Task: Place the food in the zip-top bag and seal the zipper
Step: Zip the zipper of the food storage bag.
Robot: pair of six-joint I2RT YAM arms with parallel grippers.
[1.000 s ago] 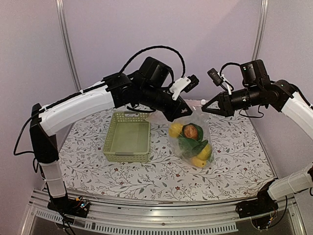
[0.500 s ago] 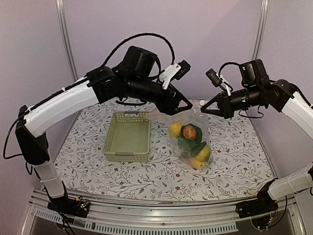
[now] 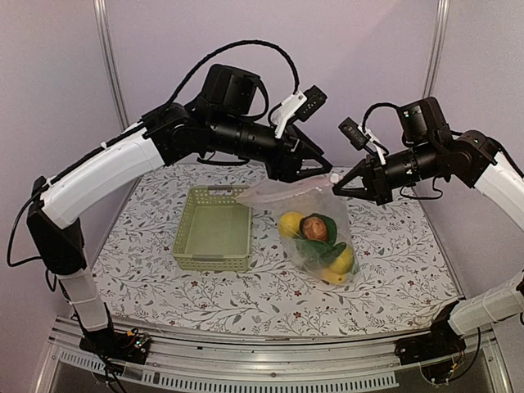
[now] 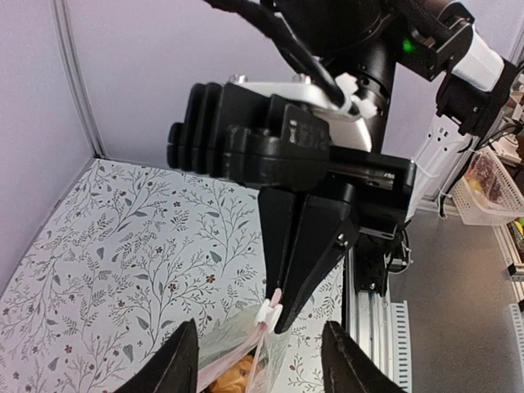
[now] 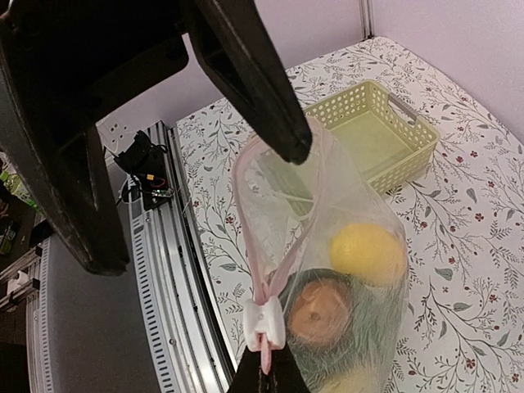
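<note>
The clear zip-top bag [image 3: 315, 213] hangs over the table with its mouth partly open. Inside lie the food pieces: a yellow lemon [image 3: 291, 223], a reddish-brown round piece [image 3: 316, 228], leafy green [image 3: 327, 247] and another yellow piece [image 3: 340, 262]. My right gripper [image 3: 337, 183] is shut on the end of the pinkish zipper [image 5: 255, 246], just below its white slider [image 5: 268, 321]. My left gripper [image 3: 322, 172] is open, its fingers [image 4: 182, 360] spread either side of the zipper strip near the slider [image 4: 269, 312]. The lemon [image 5: 368, 254] and the brown piece [image 5: 319, 315] show through the plastic.
The pale green lattice basket [image 3: 214, 228] stands empty left of the bag on the floral tablecloth [image 3: 393, 270]. A metal rail [image 3: 270, 368] runs along the near edge. Grey walls close the back and sides.
My left arm has moved up, its gripper now at the slider end. The bag's top edge has risen and stretched out to the left. My right gripper dipped slightly.
</note>
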